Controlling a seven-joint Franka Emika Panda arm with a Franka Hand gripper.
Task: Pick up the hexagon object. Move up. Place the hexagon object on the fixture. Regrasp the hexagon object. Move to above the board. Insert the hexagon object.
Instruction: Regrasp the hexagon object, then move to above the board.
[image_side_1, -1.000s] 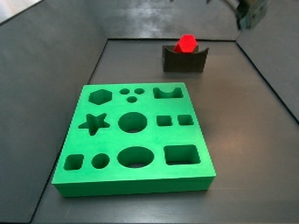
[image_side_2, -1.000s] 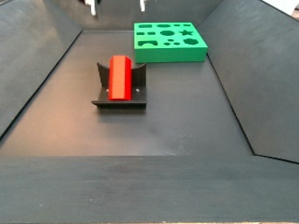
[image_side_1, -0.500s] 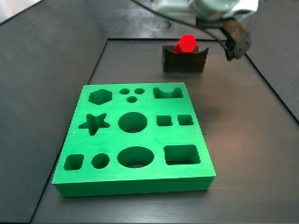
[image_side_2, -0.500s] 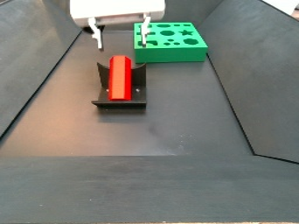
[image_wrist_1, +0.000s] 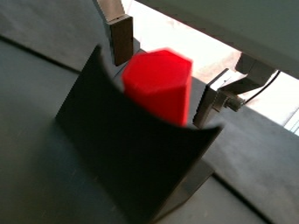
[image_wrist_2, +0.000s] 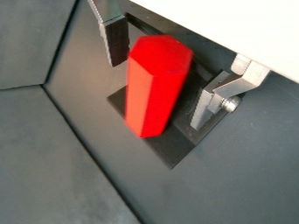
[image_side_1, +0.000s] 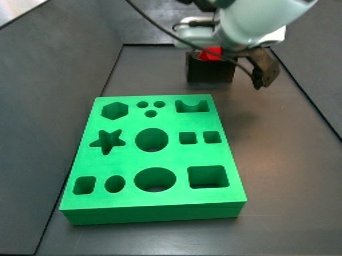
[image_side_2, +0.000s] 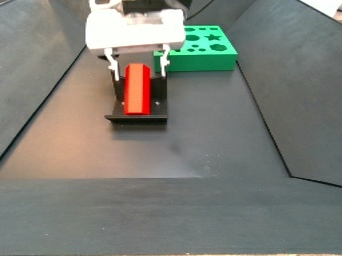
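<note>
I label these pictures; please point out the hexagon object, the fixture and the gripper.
hexagon object (image_side_2: 136, 88): side view, its long red side.
fixture (image_wrist_1: 128, 153): wrist view, its dark front wall.
gripper (image_side_2: 135, 64): side view, midway between the fingertips.

You see even, diffuse light in both side views, with only faint shadows on the dark floor. The board (image_side_1: 156, 157) reads saturated green. In both wrist views the hexagon object (image_wrist_1: 158, 80) shows a matte surface, and the background behind the gripper (image_wrist_2: 163, 74) is overexposed to white. The arm in a side view is slightly motion-blurred. All frames are coarse and low-resolution.
</note>
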